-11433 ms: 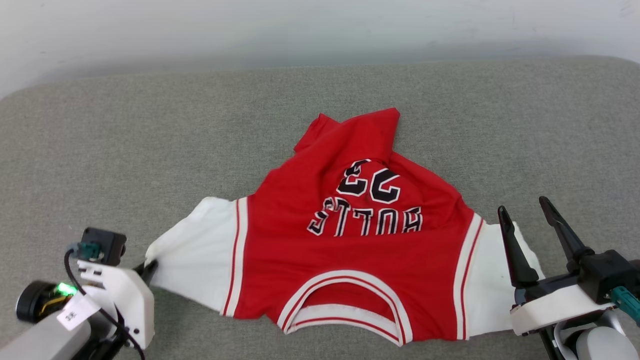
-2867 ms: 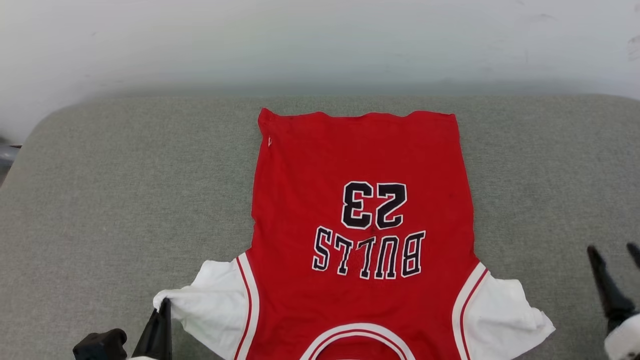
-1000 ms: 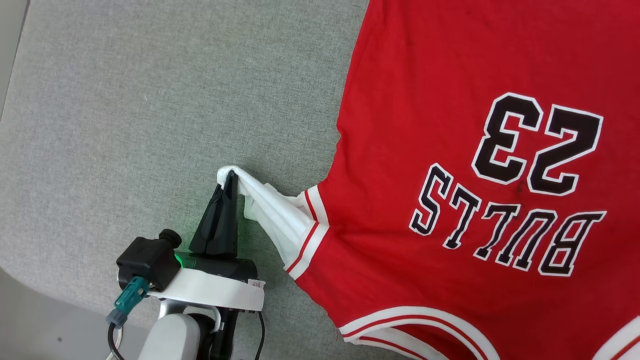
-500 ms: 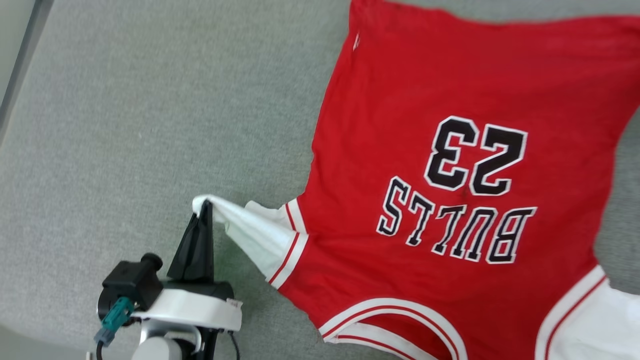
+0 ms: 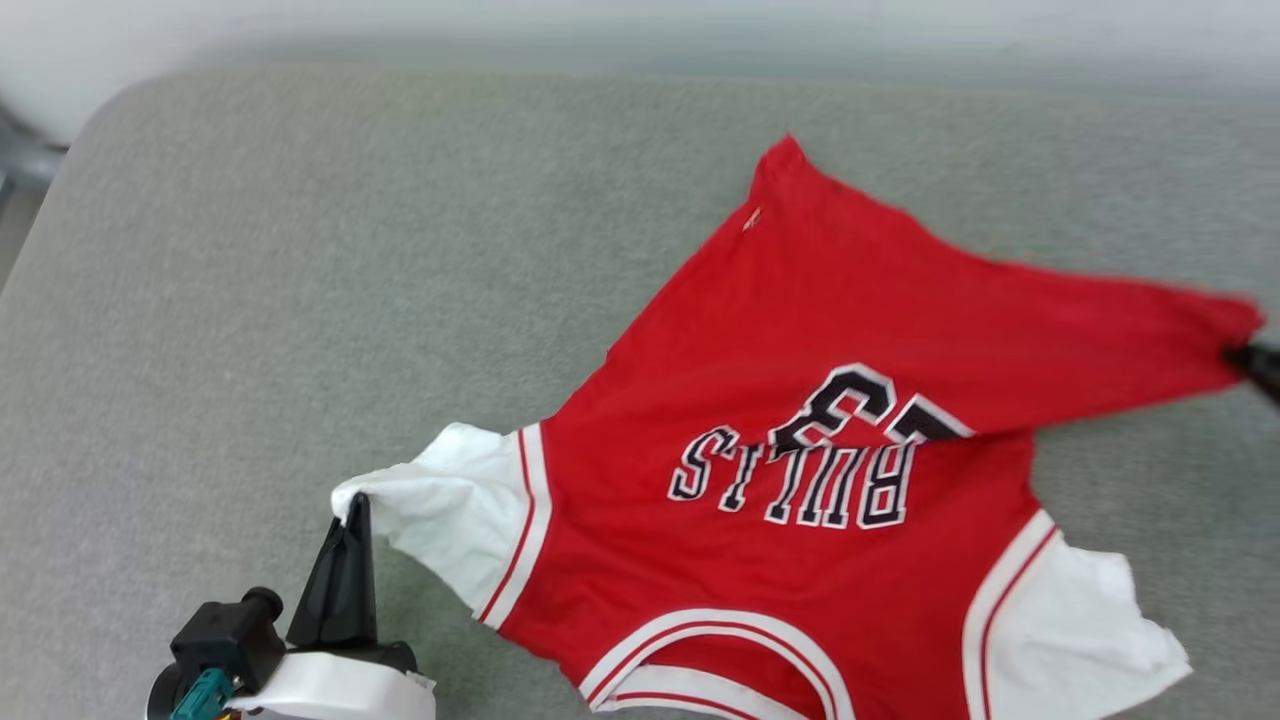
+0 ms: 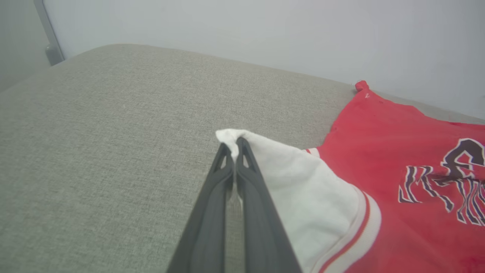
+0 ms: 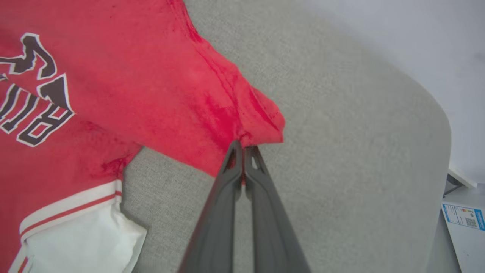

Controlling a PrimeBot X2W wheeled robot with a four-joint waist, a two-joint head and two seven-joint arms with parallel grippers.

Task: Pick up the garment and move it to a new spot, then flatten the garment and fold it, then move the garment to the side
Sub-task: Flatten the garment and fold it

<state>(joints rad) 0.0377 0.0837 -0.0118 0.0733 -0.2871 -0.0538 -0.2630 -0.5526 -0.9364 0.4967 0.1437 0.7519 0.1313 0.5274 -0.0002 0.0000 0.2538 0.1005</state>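
The garment, a red jersey shirt with white sleeves and black lettering, lies on the grey cushion, lettering upside down toward me. My left gripper is shut on the tip of its white left sleeve, lifted slightly off the cushion. At the right edge my right gripper is shut on the red hem corner, which is pulled out to the right and folded partly over the number. In the wrist views both pairs of fingers pinch cloth at their tips. The other white sleeve lies crumpled at the lower right.
The grey cushion has a rounded far left corner and a pale wall behind it. Past the cushion's right end, the right wrist view shows a white surface with a blue-edged label. Bare cushion stretches to the left of the garment.
The camera has pulled back and shifted. My right gripper has shut on the red hem corner and drawn it out rightward, folding cloth over the number. The left gripper keeps holding the white sleeve.
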